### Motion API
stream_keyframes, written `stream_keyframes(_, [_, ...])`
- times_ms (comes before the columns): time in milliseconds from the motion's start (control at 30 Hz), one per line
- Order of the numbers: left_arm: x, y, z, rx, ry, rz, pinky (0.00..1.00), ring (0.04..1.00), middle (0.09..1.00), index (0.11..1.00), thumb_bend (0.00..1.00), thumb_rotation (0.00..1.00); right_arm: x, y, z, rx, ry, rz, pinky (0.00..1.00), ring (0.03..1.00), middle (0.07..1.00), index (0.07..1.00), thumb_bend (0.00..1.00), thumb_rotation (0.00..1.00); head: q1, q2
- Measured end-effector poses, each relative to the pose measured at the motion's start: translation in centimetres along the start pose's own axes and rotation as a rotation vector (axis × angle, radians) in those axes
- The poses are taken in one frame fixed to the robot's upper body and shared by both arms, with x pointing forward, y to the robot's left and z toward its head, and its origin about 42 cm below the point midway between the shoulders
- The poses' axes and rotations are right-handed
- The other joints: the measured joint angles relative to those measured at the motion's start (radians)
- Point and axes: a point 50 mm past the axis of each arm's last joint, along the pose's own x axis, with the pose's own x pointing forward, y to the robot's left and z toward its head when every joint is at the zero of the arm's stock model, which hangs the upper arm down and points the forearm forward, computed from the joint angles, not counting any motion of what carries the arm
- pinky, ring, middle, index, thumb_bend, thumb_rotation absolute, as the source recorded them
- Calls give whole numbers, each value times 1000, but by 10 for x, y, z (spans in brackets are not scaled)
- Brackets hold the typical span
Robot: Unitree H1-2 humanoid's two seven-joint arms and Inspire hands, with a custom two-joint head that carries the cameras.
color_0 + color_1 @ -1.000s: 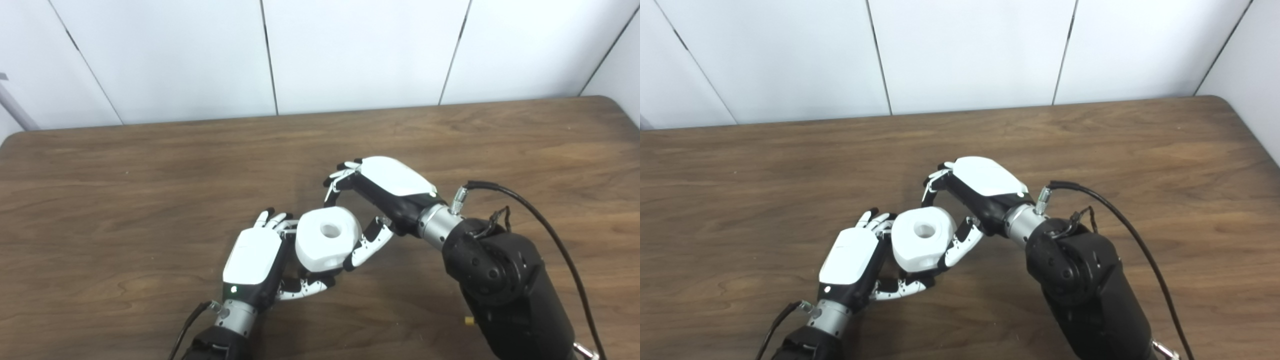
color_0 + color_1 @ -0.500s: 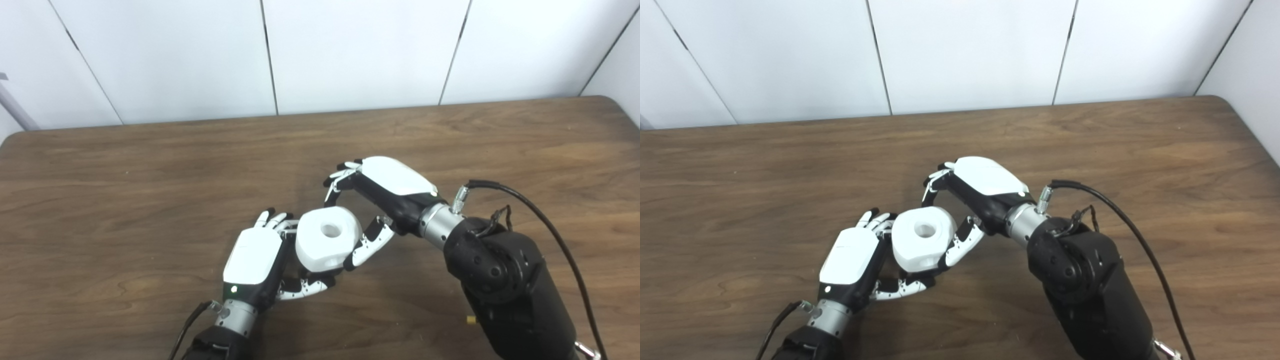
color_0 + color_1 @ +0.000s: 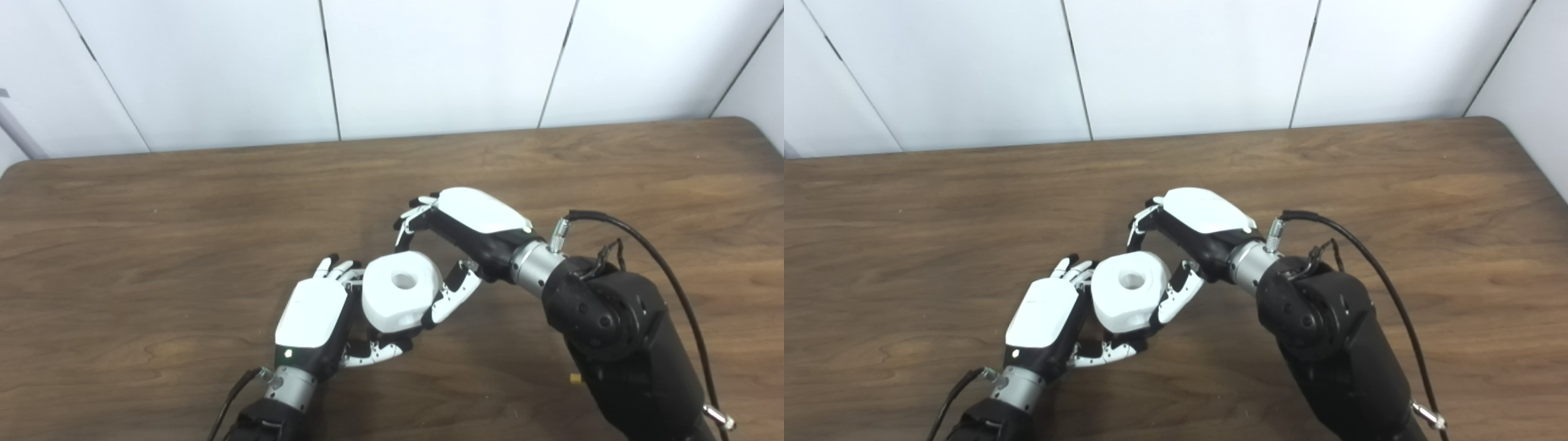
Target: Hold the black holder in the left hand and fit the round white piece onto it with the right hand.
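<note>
Two arms reach over a brown wooden counter [image 3: 153, 202] that fills most of the view, with white wall panels [image 3: 429, 61] at its far edge. Near the middle of the counter's near half, the right hand [image 3: 456, 245] arches over the white piece [image 3: 401, 293]; its fingers [image 3: 409, 219] curl down at the piece's far side and its thumb lies against the right side, clamped on it. Left of the piece, the left hand [image 3: 318, 321] cups it from the left and beneath, its fingers wrapped around whatever sits under the piece. Only a dark sliver of the holder [image 3: 392, 335] shows under the piece. A round hole in the piece's top faces up. Whether the piece is fully seated cannot be told.
</note>
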Motion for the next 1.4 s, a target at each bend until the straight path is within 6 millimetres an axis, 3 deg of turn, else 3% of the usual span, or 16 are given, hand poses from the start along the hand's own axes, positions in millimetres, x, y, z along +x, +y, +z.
stream_keyframes(733, [0, 0, 0, -3, -2, -1, 977, 876, 776, 486, 521, 49, 6, -17, 5, -70, -30, 17, 1000, 931, 810, 482, 525, 135, 2, 0])
stream_keyframes(1400, [0, 0, 0, -3, -2, -1, 972, 874, 774, 487, 522, 49, 8, -9, 1, -81, -27, 59, 1000, 932, 796, 482, 525, 134, -2, 5])
